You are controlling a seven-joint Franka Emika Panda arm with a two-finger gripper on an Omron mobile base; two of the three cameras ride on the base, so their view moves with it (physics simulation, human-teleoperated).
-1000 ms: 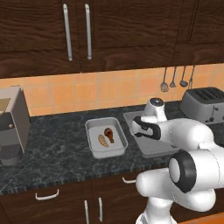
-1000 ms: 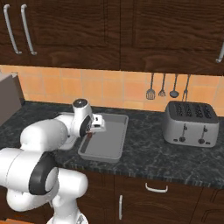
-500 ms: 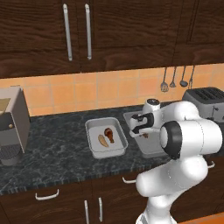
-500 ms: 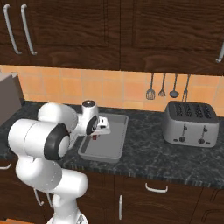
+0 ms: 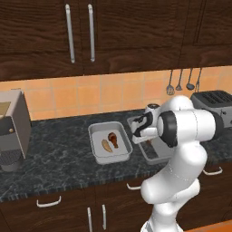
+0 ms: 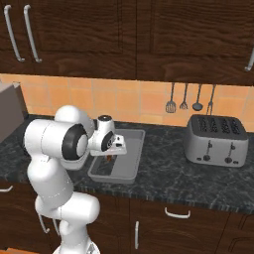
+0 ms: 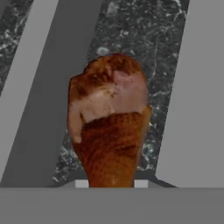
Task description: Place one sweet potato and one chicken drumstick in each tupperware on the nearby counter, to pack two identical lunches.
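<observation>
Grey squarish tupperware (image 5: pixel 97 154) on the counter (image 5: pixel 54 149) already carries one sweet potato (image 5: pixel 106 145) and one drumstick (image 5: pixel 113 139), lying side by side and close together. I count that lunch as packed.

My gripper (image 6: pixel 110 157) hangs over the longer tupperware (image 6: pixel 130 155), just right of the first in the left base view. The hand view shows a second drumstick (image 7: pixel 109 131) clamped at the bottom of the picture, its bulbous end pointing away from the camera, with grey rims and dark marbled surface beyond it. I judge the jaws to be closed on this drumstick; the tips themselves show as pale blocks on either side of the meat. From the right base view a reddish speck sits under the hand, above the tray floor, so I read the piece as not yet released.

Outstanding, in my assessment: lower and release this drumstick into the longer tupperware, then fetch the remaining sweet potato and place it beside it. I cannot locate that second sweet potato. The arm hides much of the longer tupperware from the left, and what I see of its floor looks bare.

Roughly half the job is done, with the third of four placements in hand.
</observation>
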